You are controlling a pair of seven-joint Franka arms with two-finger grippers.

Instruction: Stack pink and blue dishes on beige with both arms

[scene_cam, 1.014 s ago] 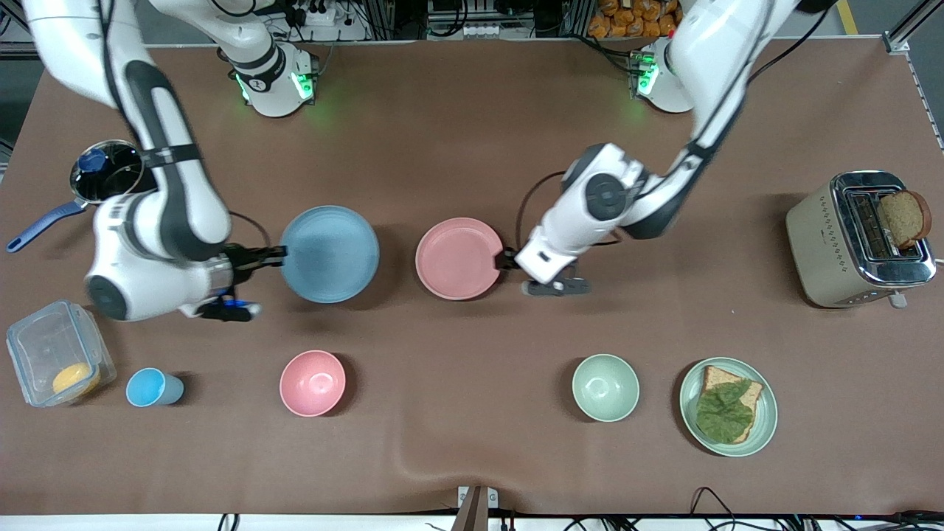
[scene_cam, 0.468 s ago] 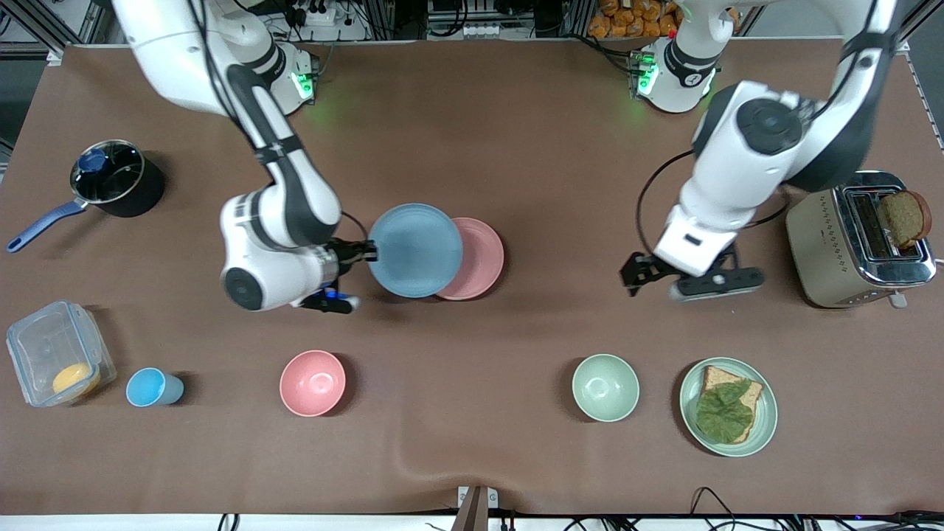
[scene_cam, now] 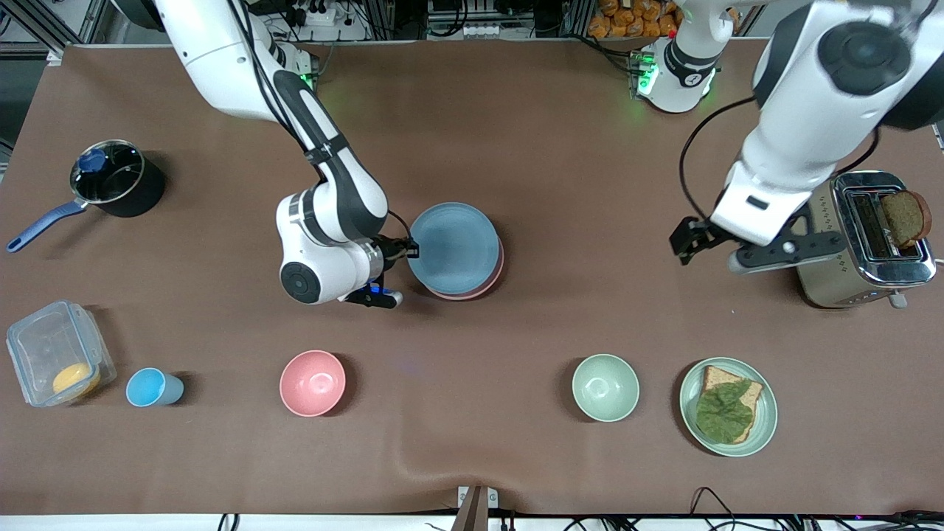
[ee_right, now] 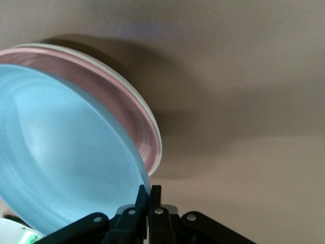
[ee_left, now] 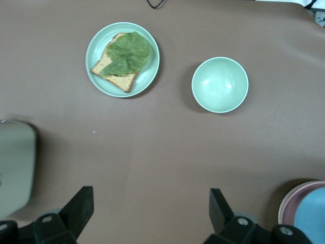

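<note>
The right gripper [scene_cam: 410, 249] is clamped tight on the rim of the blue plate [scene_cam: 453, 249], near the middle of the table, and holds it over the pink plate [scene_cam: 493, 276], so that only a pink crescent shows past it in the front view. In the right wrist view the fingers [ee_right: 149, 203] pinch the blue rim, the blue plate [ee_right: 56, 157] sits tilted above the pink plate [ee_right: 109, 96], and a thin pale edge of the beige plate [ee_right: 144, 114] peeks out under the pink. The left gripper [scene_cam: 689, 240] hangs in the air with its jaws spread wide and nothing between them, just beside the toaster [scene_cam: 859, 240] toward the left arm's end of the table. Its wrist view looks down on a green bowl [ee_left: 220, 84] and a green plate [ee_left: 94, 48] carrying toast with a leaf.
</note>
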